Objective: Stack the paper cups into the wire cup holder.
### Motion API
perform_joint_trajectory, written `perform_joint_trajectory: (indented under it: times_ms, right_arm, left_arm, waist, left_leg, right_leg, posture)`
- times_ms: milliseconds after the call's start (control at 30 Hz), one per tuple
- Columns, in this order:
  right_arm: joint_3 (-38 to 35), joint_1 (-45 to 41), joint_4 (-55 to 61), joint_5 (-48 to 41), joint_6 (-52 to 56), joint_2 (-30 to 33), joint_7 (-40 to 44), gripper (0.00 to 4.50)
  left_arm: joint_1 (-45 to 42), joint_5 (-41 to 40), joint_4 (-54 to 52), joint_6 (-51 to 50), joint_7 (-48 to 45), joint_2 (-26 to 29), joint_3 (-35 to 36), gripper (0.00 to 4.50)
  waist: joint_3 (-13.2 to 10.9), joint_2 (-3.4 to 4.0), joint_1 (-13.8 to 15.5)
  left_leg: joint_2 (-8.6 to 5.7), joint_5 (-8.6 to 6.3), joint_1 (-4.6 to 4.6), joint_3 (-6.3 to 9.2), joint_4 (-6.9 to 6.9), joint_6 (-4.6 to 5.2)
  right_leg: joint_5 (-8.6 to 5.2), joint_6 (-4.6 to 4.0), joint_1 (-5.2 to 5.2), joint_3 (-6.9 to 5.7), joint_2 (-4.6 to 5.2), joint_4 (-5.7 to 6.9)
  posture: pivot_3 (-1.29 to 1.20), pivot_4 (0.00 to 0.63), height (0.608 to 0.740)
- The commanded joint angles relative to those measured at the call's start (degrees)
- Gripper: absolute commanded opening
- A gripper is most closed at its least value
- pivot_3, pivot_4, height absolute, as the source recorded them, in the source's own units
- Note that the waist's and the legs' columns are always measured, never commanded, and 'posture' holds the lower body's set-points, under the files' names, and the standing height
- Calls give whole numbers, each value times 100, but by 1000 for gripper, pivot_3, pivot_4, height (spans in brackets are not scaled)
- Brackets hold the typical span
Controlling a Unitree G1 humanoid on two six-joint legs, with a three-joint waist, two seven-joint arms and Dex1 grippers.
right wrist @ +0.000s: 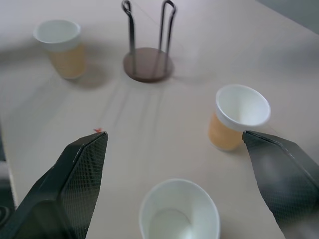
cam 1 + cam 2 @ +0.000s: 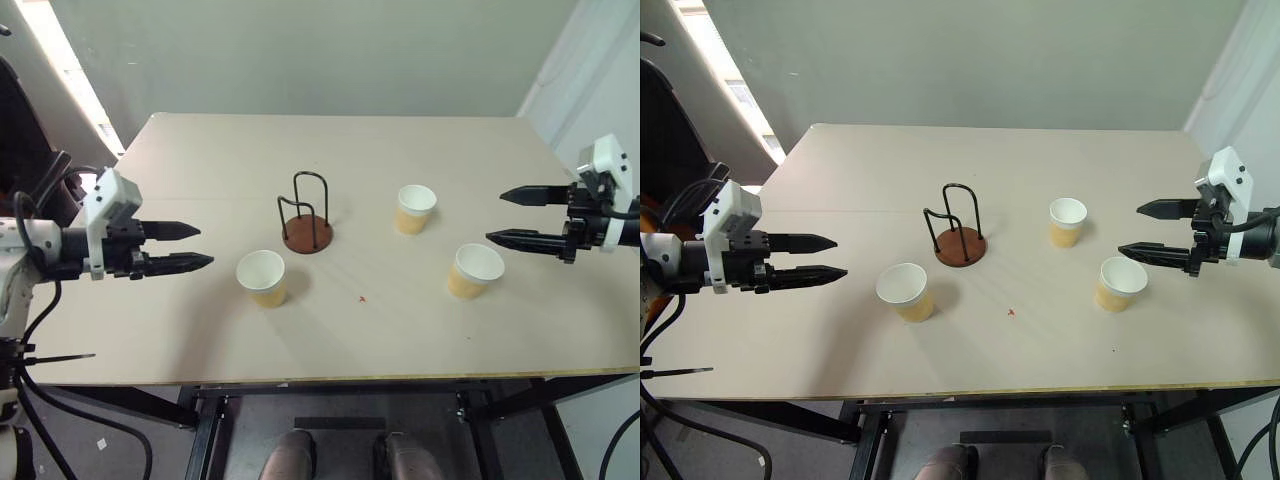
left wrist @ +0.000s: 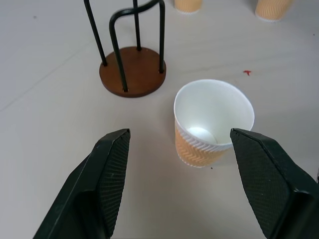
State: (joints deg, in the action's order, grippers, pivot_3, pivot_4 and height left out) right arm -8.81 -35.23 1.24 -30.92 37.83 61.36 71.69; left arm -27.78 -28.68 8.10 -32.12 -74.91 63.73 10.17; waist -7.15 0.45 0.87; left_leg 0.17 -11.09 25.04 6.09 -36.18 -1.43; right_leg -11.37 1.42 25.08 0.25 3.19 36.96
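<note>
A pale beige rectangular table [image 2: 420, 330] was seen from above, with the wire cup holder [image 2: 306, 214], a round reddish-brown disc base carrying two upright black wire loops, standing empty near its middle. Three small tapered paper cups, pale yellow-tan outside and white inside, were set upright on the table, well apart from one another and none inside the holder. The left cup [image 2: 263, 277] was placed nearer than the holder and slightly to its left. The far cup [image 2: 415, 208] was placed to the right of the holder. The right cup [image 2: 474, 270] was placed nearer and further right than the far cup. A small red speck [image 2: 362, 298] was noted on the tabletop between the left cup and the right cup.

The left gripper [image 2: 190, 246] was held above the table's left side, its black fingers spread apart and empty, pointed toward the left cup. The right gripper [image 2: 507, 215] was held at the right side, its fingers wide apart and empty, with the right cup just beside the lower finger.
</note>
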Motion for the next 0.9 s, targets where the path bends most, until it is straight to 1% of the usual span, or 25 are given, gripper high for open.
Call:
perform_joint_trajectory:
  times_ms: [33,233,433,533,600,700,833,900]
  right_arm:
    - [-275,6,294,-224,99,10,-75,4500]
    - [-280,176,464,-309,166,35,-130,4500]
    - [-192,33,441,-316,146,-51,-217,4500]
    - [-104,-36,463,-305,147,-130,-240,4500]
    - [-72,-107,447,-300,149,-178,-238,4500]
    - [-49,-277,513,-386,192,-275,-234,4500]
    - [54,-461,863,-503,304,-373,-294,4500]
    - [106,-515,1133,-586,415,-469,-410,4500]
  left_arm:
    - [-230,32,52,143,-71,-9,33,3422]
    - [-438,103,215,235,-185,-95,-95,3422]
    - [-500,104,237,280,-171,-179,-77,3422]
    - [-517,32,150,286,-67,-276,4,3422]
    - [-565,126,103,360,68,-354,-54,3422]
    - [-813,387,293,527,352,-612,-265,3422]
    - [-1350,1003,844,719,804,-1015,-760,3422]
    - [-1738,1291,1331,924,1161,-1394,-942,3422]
  waist:
    - [0,-1,1]
    - [0,-1,4]
    - [0,-1,3]
    - [0,-1,2]
    - [0,-1,2]
    - [0,-1,6]
    - [0,0,14]
    - [0,0,22]
  left_leg:
    - [0,0,1,0,0,0]
    - [-1,1,0,-1,-2,1]
    - [0,1,0,-1,-2,1]
    - [0,1,0,-1,-3,2]
    - [0,3,0,-1,-4,4]
    - [0,4,2,0,-8,6]
    - [-2,8,-1,-1,-15,10]
    - [-2,8,-1,-1,-19,11]
  right_leg:
    - [0,0,0,0,0,-1]
    - [0,0,-1,0,1,-1]
    - [1,2,-1,0,0,-1]
    - [2,3,-1,0,0,-1]
    - [3,5,-1,0,0,0]
    - [4,7,-1,0,0,0]
    - [8,13,-9,0,2,1]
    - [8,13,-11,0,1,0]
  posture:
    - [0,150,740]
    - [0,150,740]
    - [0,150,740]
    - [0,150,740]
    - [0,150,740]
    - [0,150,740]
    - [0,150,740]
    - [0,150,740]
